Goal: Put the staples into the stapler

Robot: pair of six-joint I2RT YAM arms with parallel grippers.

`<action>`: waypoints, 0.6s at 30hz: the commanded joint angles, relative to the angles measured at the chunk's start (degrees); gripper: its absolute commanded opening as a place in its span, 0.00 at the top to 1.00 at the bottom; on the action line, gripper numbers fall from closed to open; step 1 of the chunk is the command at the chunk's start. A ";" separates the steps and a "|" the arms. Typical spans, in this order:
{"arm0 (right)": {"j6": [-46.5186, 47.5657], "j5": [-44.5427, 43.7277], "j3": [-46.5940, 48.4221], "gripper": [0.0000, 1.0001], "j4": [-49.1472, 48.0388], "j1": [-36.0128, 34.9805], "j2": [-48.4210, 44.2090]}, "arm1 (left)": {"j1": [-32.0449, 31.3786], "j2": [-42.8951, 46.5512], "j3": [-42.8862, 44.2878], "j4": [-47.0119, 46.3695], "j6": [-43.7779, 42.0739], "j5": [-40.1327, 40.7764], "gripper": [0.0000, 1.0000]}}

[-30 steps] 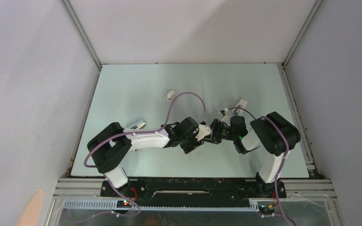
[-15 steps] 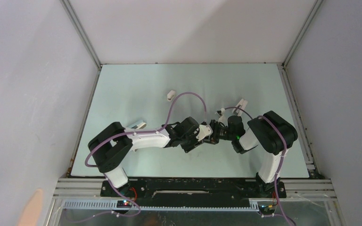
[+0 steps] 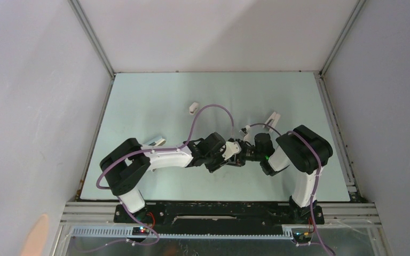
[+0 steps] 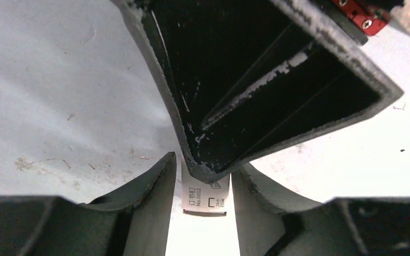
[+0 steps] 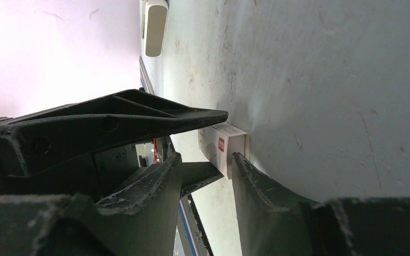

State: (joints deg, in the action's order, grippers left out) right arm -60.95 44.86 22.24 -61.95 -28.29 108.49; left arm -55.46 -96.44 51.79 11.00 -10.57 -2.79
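A small white box [image 4: 205, 196] with printed text and a red mark [image 5: 222, 145] lies on the table where both grippers meet. My left gripper [image 4: 203, 162] is open and straddles it, with a thin gap on each side. My right gripper [image 5: 206, 157] is open too, and the box sits just past its tips, by the right-hand finger [image 5: 245, 170]. One right finger overlaps the box's far end in the left wrist view. The staples themselves are out of view. The slim white stapler [image 3: 155, 142] lies by the left arm's elbow, apart from both grippers, and appears far off in the right wrist view [image 5: 155, 20].
A short white stub [image 3: 193, 107] lies toward the back of the pale green table [image 3: 155, 96]. Another small white piece [image 3: 273, 118] sits behind the right arm. Purple cables [image 3: 213, 109] loop over both wrists. Grey walls close in the table on three sides.
The right arm has shifted left, bringing its gripper up against the left one over the box. Both pairs of jaws have narrowed. The left arm has barely moved.
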 commanded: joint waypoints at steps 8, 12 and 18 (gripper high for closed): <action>-1.77 1.58 1.52 0.61 -6.15 -1.32 1.90 | 0.09 -0.12 1.23 -2.60 -0.33 -2.87 0.59; -1.86 1.90 2.18 0.62 -6.10 -2.05 1.93 | 0.01 0.09 1.24 -3.06 -0.30 -3.76 0.60; -1.86 2.31 3.12 0.65 -5.99 -2.71 2.58 | -0.49 1.15 0.83 -4.48 0.16 -4.39 0.61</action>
State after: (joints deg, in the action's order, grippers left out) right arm -62.57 45.32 23.16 -64.45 -29.76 110.30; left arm -55.42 -96.44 51.79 10.85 -10.57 -4.34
